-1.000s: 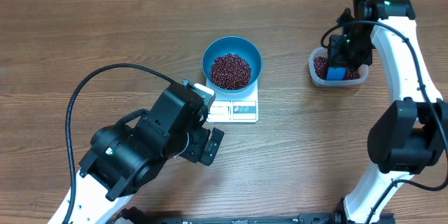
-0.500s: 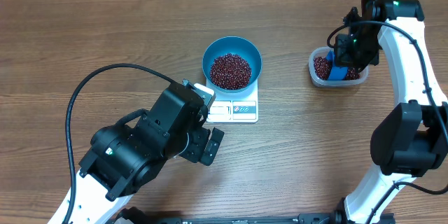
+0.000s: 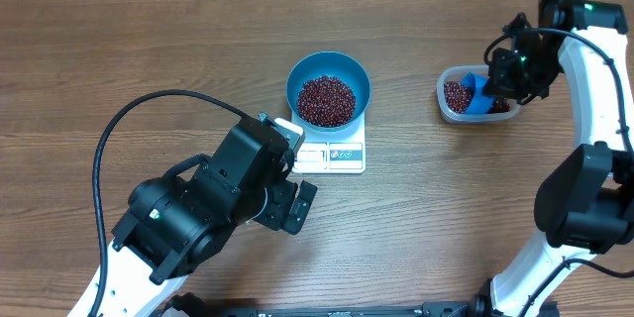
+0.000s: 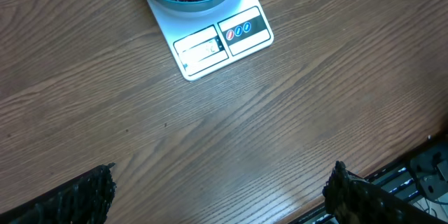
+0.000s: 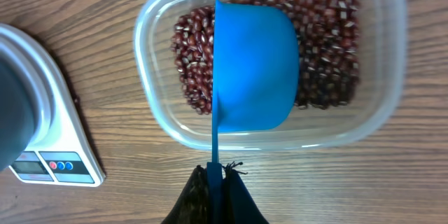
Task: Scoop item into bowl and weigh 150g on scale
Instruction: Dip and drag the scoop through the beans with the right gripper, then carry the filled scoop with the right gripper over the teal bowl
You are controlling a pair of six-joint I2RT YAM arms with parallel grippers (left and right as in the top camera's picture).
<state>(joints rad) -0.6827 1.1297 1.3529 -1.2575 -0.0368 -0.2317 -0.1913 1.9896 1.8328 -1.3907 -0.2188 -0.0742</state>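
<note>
The blue bowl stands on the white scale at mid-table, with a heap of dark red beans inside. More beans fill the clear tub at the right. My right gripper is shut on the thin handle of a small blue scoop, whose cup lies over the beans in the tub; no beans show on it. My left gripper hangs open over bare wood, in front of the scale, with nothing between its fingers.
The tub sits about a hand's width right of the scale. The left arm's black body and its cable cover the front left of the table. The table's front edge shows at the lower right of the left wrist view.
The right arm has shifted slightly to the right, still above the tub, and the scoop has turned with it inside the tub. The left arm has not moved.
</note>
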